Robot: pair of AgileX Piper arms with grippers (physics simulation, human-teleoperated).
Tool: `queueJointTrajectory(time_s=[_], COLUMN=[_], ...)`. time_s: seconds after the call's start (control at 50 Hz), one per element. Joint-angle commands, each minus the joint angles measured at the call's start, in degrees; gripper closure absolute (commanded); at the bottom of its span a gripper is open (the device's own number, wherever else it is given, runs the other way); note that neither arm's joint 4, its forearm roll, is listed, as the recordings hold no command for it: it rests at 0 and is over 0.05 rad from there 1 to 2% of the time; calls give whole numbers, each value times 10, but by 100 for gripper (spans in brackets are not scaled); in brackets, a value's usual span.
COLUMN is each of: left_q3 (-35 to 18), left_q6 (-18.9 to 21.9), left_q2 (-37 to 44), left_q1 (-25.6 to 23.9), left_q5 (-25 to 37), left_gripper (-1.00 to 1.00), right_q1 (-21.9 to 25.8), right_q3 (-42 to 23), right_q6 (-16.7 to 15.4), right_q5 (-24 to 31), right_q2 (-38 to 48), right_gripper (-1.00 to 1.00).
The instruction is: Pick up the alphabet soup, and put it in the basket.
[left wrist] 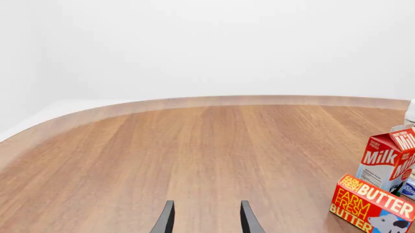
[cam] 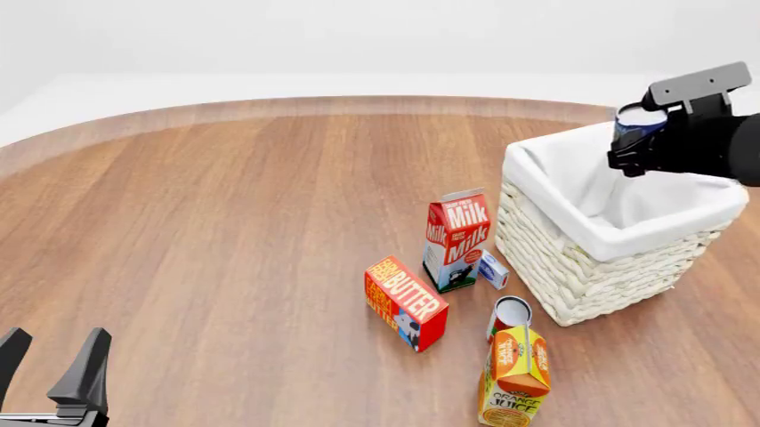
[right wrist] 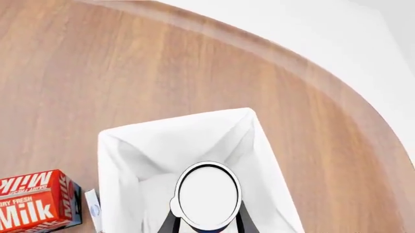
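While the right gripper (cam: 642, 147) is held at the upper right of the front view, one alphabet soup (cam: 638, 123) can is seen pinched between its fingers, above the middle of the single basket (cam: 558, 258). In the right wrist view the can's pale flat top (right wrist: 208, 195) is shown at lower centre, with the dark fingers (right wrist: 170, 224) pressed against its two sides and the white cloth lining (right wrist: 123, 160) of the basket spread beneath it. The can is carried clear of the lining; whether any contact is made cannot be told.

One left gripper (cam: 50, 374) is found at the lower left corner of the front view, its two fingers spread apart with nothing between them; in the left wrist view both fingertips (left wrist: 166, 221) are shown over bare wooden table (left wrist: 194, 160).

To the left of the basket, five other items are counted in the front view: one milk carton (cam: 455, 238), one butter box (cam: 405, 302), one small white packet (cam: 492, 269) touching or just beside the carton, one red-and-white can (cam: 510, 316), and one orange juice carton (cam: 514, 378) at the lower edge.
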Motion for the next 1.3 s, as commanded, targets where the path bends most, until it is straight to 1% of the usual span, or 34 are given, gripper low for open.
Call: queueJointTrajectory(time_s=[0.02, 0.22, 0.4, 0.74, 0.9, 1.06, 1.3], left_q3=[0, 0, 0, 0, 0, 0, 0], left_q6=[0, 0, 0, 0, 0, 0, 0], left_q2=[0, 0, 0, 0, 0, 0, 0], left_q1=[0, 0, 0, 0, 0, 0, 0], left_q5=[0, 0, 0, 0, 0, 0, 0], left_gripper=[-100, -100, -100, -100, -100, -100, -100], right_q1=[-10, -4, 4, 2, 3, 4, 0], right_q3=[-31, -60, -57, -60, -72, -60, -60], right_q6=[1, -9, -12, -22, -30, -28, -32], right_q5=[18, 40, 45, 50, 61, 53, 50], right_q2=[20, 43, 53, 69, 84, 90, 103], right_gripper=[100, 100, 100, 100, 100, 100, 100])
